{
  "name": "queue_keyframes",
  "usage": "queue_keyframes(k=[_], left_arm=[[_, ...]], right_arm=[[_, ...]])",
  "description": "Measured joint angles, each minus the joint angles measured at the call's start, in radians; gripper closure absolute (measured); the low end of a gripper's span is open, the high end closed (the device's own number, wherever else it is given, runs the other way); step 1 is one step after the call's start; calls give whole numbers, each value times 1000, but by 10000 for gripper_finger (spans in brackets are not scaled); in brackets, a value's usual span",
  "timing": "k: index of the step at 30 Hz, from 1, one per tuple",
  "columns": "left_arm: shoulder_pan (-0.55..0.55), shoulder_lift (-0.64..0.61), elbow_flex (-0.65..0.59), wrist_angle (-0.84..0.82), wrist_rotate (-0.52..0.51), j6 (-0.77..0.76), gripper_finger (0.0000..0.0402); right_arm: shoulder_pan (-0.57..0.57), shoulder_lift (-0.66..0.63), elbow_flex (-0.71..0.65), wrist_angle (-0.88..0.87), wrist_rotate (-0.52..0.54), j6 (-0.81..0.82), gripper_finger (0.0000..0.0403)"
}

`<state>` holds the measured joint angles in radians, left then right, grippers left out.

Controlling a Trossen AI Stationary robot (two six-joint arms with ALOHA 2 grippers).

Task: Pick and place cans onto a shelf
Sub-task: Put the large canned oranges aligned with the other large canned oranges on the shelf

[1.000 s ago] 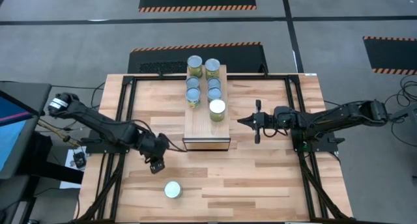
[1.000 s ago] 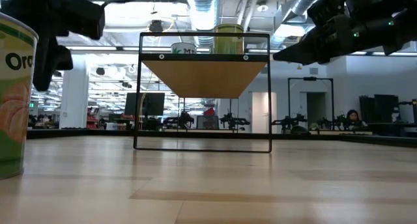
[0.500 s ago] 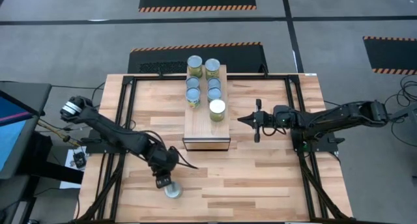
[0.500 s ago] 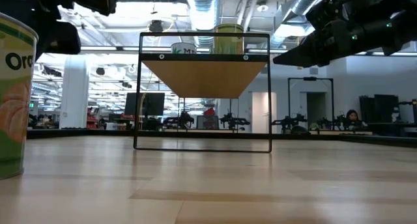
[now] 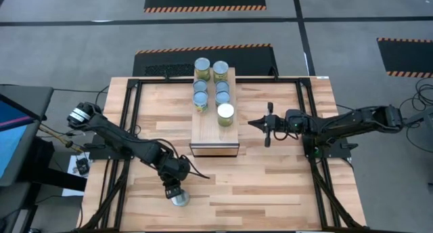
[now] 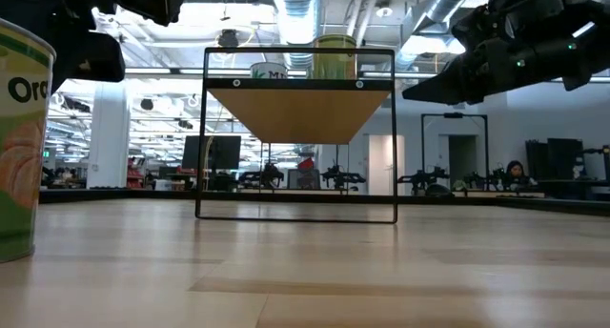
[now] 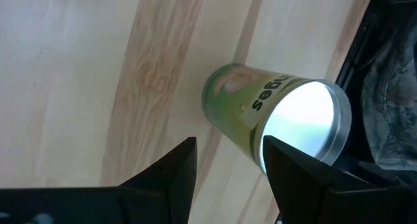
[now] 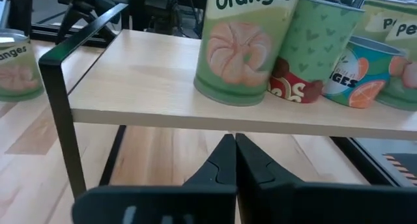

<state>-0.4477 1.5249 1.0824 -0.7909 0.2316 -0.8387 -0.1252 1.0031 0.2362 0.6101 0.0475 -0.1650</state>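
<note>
the shelf (image 5: 214, 118) already carries 7 cans (image 5: 212, 87), packed toward its far end, with the nearest of them, an oranges can (image 5: 225, 114), standing a little apart from the rest. 1 loose can (image 5: 180, 198) remains upright on the tabletop (image 5: 270, 185), near the front edge on the left side, so by my count the job is nearly finished.

the left gripper (image 5: 173, 190) hangs right over that can; in the left wrist view its fingers (image 7: 174, 172) are partly open, with the can (image 7: 273, 116) ahead of them and not yet between them. nothing is gripped.

the right gripper (image 5: 258, 124) waits just beside the shelf's right edge, fingers pressed together and empty.

what's left looks like closing on the last can, lifting it, and setting it on the shelf's bare near end.
</note>
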Motion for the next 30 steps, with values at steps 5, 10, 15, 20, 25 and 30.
queue_keyframes(k=[5,10,15,20,25,30], left_arm=[[-1,0,0,-4,-1,1,246],[-1,0,-5,4,-4,7,271],[-1,0,-40,80,12,-6,296],[-1,0,-41,68,11,-10,299],[0,0,-25,31,19,-10,287],[0,0,39,-11,10,-3,269]], right_arm=[[-3,0,0,1,0,0,393],[-3,0,0,1,0,0,394],[-2,0,0,1,0,0,393],[-2,0,0,0,0,0,393],[-2,0,0,1,0,1,392],[-2,0,0,6,0,1,393]])
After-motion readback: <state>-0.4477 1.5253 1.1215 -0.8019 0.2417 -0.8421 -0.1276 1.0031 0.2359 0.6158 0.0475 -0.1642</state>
